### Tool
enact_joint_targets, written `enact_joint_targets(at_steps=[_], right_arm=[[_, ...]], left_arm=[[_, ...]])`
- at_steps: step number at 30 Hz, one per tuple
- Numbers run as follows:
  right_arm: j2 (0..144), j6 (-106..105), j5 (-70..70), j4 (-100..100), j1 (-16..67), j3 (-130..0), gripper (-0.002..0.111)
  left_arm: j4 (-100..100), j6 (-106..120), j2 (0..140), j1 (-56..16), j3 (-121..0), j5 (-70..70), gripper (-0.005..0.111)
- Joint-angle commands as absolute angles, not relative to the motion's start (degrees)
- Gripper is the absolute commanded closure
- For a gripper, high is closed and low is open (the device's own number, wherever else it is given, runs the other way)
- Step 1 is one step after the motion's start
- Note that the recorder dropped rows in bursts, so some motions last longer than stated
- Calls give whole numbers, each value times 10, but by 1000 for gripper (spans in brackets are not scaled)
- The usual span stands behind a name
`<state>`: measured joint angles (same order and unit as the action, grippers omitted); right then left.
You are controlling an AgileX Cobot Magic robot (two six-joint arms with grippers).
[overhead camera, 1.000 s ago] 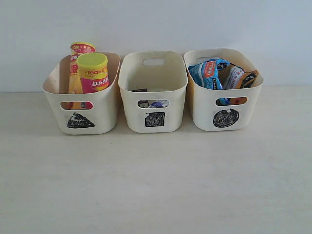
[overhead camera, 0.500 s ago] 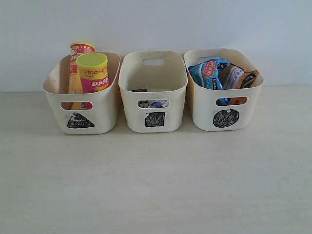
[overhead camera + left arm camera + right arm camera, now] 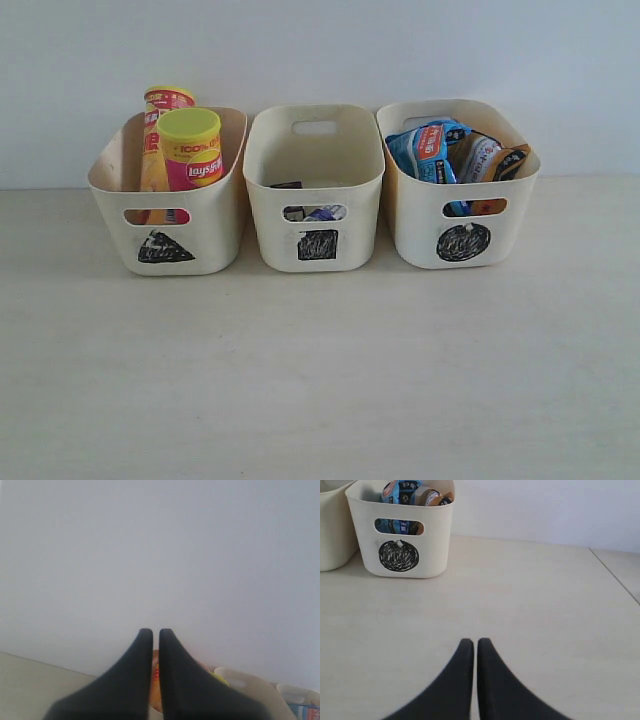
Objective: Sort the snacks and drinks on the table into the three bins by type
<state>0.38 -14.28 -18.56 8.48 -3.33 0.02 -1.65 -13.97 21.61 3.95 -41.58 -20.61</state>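
- My left gripper (image 3: 151,632) is pressed together on nothing and faces the pale wall (image 3: 160,555).
- My right gripper (image 3: 471,642) is pressed together too, empty, low over the table (image 3: 545,605), facing the circle bin (image 3: 435,540).
- Exterior view: the tubes (image 3: 192,150) stand in the triangle bin (image 3: 215,215) at centre left, the cartons (image 3: 322,213) lie low in the square bin (image 3: 270,215) at centre, and the bags (image 3: 428,150) sit in the circle bin at centre right.

You get the cartons (image 3: 322,213) only as slivers through the slot and above the front rim of the square-marked bin (image 3: 314,170), at twelve o'clock on the surface (image 3: 320,380). At ten o'clock, the triangle-marked bin (image 3: 110,225) hides the lower halves of the pink tube (image 3: 200,165) and yellow-orange tube (image 3: 153,150).
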Motion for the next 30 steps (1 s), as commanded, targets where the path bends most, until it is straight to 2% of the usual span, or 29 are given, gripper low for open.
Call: enact_joint_targets(at_steps=[1,9,13,26,30], right_arm=[[0,-141,-177,84,-34,0,108],[0,-141,-177,84,-34,0,108],[0,-141,-177,84,-34,0,108],[0,-141,-177,84,-34,0,108],[0,-141,-177,84,-34,0,108]], left_arm=[[-24,-142,214,41,-412,-209,103],[-109,8,209,41,-398,-226,103],[-112,11,180,41,-367,-226,103],[-100,10,8,41,-181,-223,103],[-96,10,0,41,-112,-199,103]])
